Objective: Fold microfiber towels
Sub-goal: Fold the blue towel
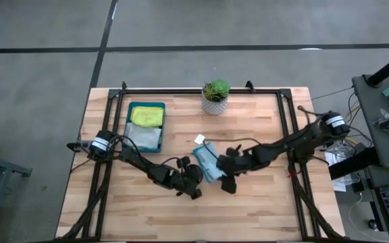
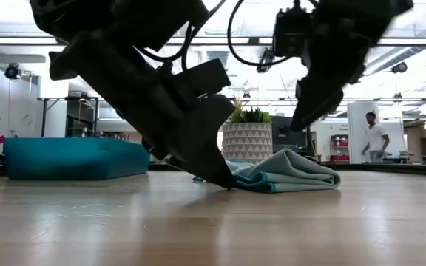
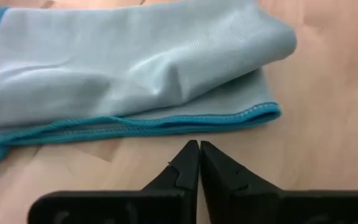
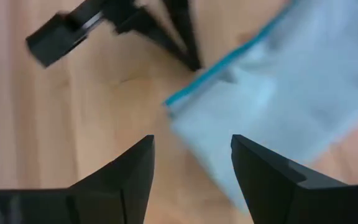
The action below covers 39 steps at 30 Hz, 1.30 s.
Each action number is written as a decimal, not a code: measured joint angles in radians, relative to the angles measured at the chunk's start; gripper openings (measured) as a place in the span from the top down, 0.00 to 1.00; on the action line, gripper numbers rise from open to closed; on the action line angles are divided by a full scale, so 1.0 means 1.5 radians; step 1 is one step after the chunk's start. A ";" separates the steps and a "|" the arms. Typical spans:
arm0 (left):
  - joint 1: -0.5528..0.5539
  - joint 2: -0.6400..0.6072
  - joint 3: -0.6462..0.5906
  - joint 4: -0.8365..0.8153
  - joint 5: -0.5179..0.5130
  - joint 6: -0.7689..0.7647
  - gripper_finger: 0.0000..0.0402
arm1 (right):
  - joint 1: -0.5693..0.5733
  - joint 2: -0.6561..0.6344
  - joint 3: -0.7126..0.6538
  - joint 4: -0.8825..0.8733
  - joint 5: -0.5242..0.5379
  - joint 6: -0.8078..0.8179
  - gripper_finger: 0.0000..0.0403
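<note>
Wooden counter [image 1: 248, 202], plant pot [image 1: 215, 96] at the far edge, tray [image 1: 130, 108] off to the left with folded towels inside. Mid-counter, teal towel [image 1: 208, 160] folded over more than once — between both arms. Left gripper [image 3: 199, 163] at its hemmed edge, jaws pressed together, holding nothing. Right gripper [image 4: 191, 163] just above the towel's corner, jaws spread, empty. Probably between folds — next, pinch an edge and carry it across, or move the towel to the tray.
</note>
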 joint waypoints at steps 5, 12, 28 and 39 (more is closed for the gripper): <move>-0.005 0.000 0.000 0.020 0.003 -0.026 1.00 | 0.022 0.035 -0.062 0.159 0.031 -0.015 0.50; -0.009 0.000 0.000 0.067 0.008 -0.028 1.00 | 0.025 0.085 -0.071 0.202 0.109 -0.062 0.50; -0.009 0.037 0.002 0.086 0.002 -0.062 1.00 | 0.026 0.118 -0.055 0.222 0.110 -0.103 0.96; -0.008 0.040 0.003 0.088 0.003 -0.062 1.00 | 0.026 0.112 -0.011 0.217 0.111 -0.110 0.97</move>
